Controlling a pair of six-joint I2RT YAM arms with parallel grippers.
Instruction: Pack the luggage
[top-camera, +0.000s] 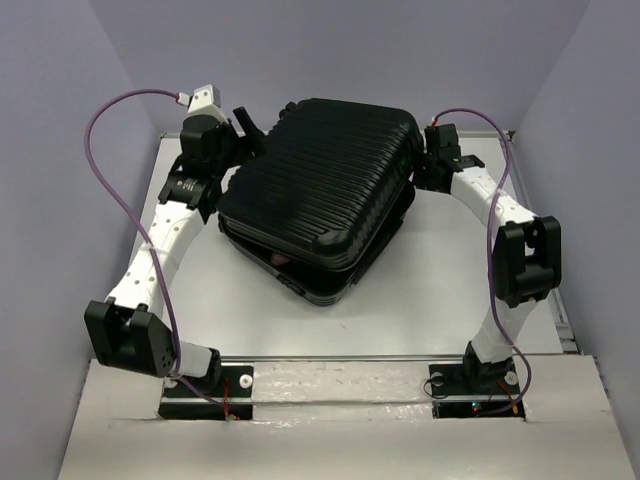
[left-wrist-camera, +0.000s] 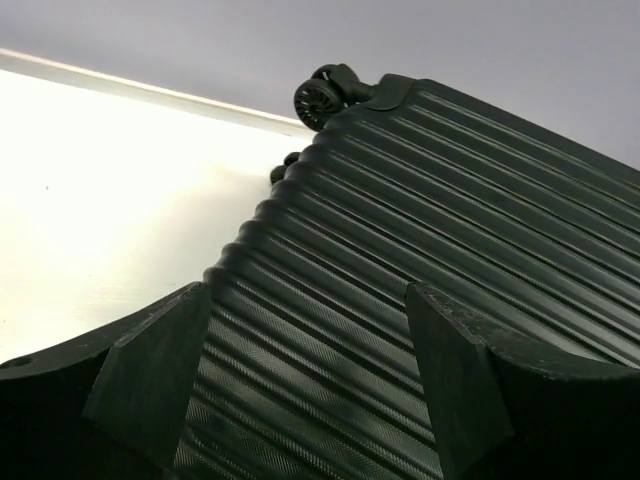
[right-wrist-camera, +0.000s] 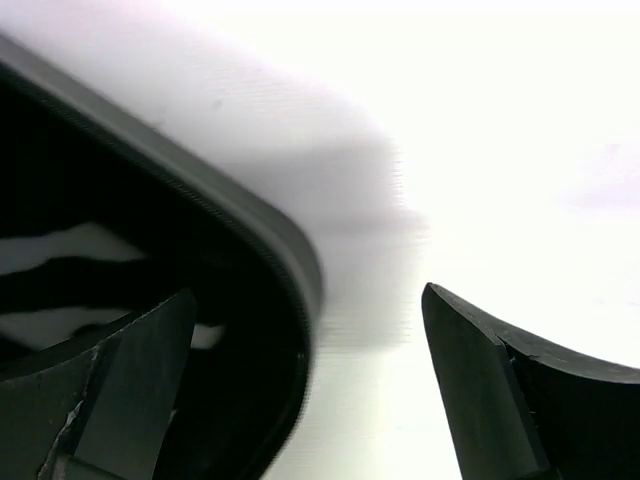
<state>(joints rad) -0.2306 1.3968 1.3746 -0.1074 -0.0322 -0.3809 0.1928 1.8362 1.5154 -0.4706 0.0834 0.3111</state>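
Note:
The luggage (top-camera: 320, 190), a big black ribbed hard-shell suitcase, lies flat mid-table with its top shell lowered, skewed over the bottom shell and ajar at the front. My left gripper (top-camera: 248, 128) hovers at its back left corner, open; in the left wrist view its fingers (left-wrist-camera: 160, 370) straddle the ribbed shell (left-wrist-camera: 420, 230) without gripping, a wheel (left-wrist-camera: 320, 98) beyond. My right gripper (top-camera: 428, 160) is at the suitcase's right side, open (right-wrist-camera: 306, 295). The shell's zipper rim (right-wrist-camera: 290, 260) runs between its fingers, with black-and-white stripes (right-wrist-camera: 70, 245) inside.
The white tabletop (top-camera: 450, 290) surrounds the suitcase, bounded by purple walls at the back and sides. A small pinkish item (top-camera: 281, 257) peeks from the front gap between the shells. Both arm bases (top-camera: 340, 385) sit on the rail at the near edge.

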